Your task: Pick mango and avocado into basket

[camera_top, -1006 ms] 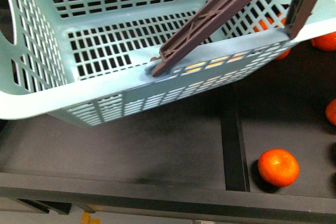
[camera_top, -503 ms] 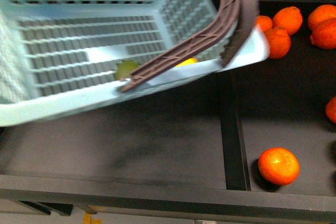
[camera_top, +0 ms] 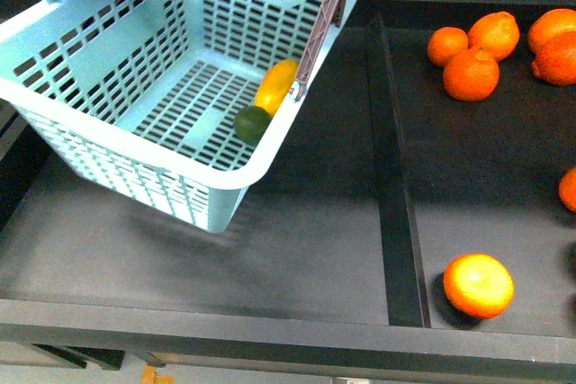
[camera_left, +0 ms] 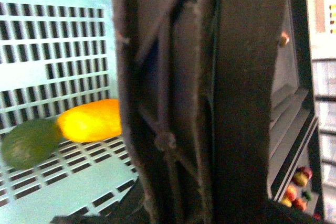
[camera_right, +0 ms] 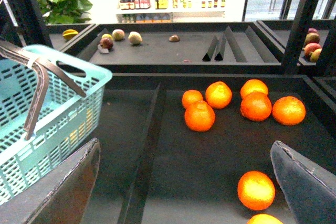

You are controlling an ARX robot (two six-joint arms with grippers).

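Note:
The light teal basket (camera_top: 108,78) hangs tilted over the left of the dark shelf. Both brown-grey handles (camera_top: 319,15) are drawn up to its top. Inside, the yellow mango (camera_top: 276,85) lies against the right wall, and the dark green avocado (camera_top: 253,123) touches its near end. My left gripper (camera_left: 199,211) is shut on the handle (camera_left: 173,98), which fills the left wrist view. The mango (camera_left: 89,120) and avocado (camera_left: 29,142) show beside it on the slotted base. My right gripper (camera_right: 184,187) stands open over the orange bay, with the basket (camera_right: 47,124) off to one side.
A raised divider (camera_top: 391,177) splits the shelf. Several oranges (camera_top: 469,74) sit at the back right, one orange (camera_top: 478,285) near the front edge, another at the right border (camera_top: 568,191). Further shelves with fruit (camera_right: 135,37) stand behind.
The basket has swung away from the camera, up and to the left, and now hangs tilted. The mango and avocado have come into plain sight inside it.

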